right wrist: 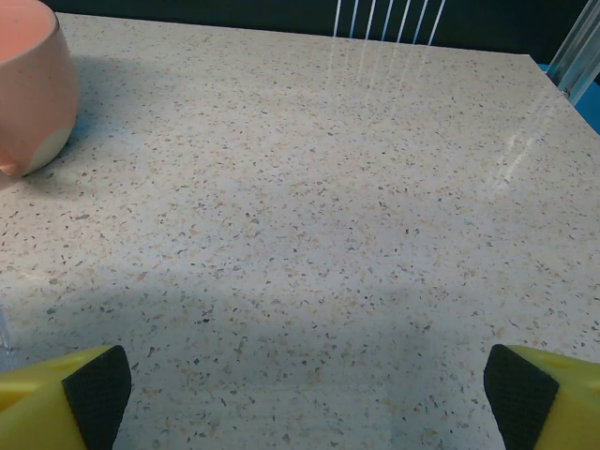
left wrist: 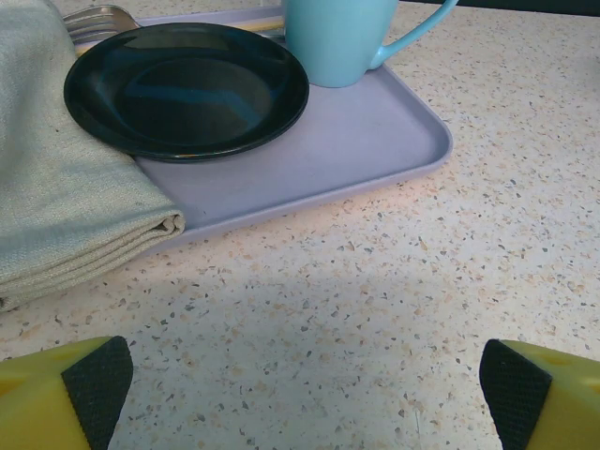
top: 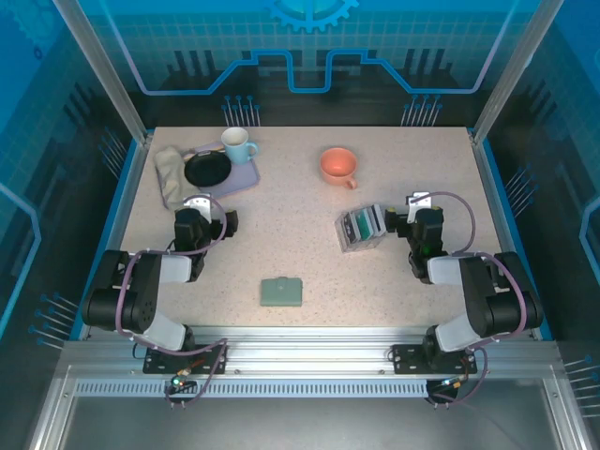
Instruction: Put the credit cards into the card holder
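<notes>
top external shows credit cards point(top: 362, 224) sitting inside the clear box point(top: 345, 242)

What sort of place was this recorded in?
Probably a robot test cell in a lab, not a home: a speckled table walled by clear panels with blue graphics, two arms bolted to a metal rail, and staged tableware such as a cup.

My left arm point(top: 150, 277): folded low near the table's point(top: 309, 253) left edge, wrist aimed toward the far edge.
My left gripper point(left wrist: 305, 394): jaws wide apart, empty, just above the surface.
My right arm point(top: 473, 281): folded low near the right edge, wrist aimed toward the far edge.
My right gripper point(right wrist: 305, 389): jaws wide apart, empty.
</notes>
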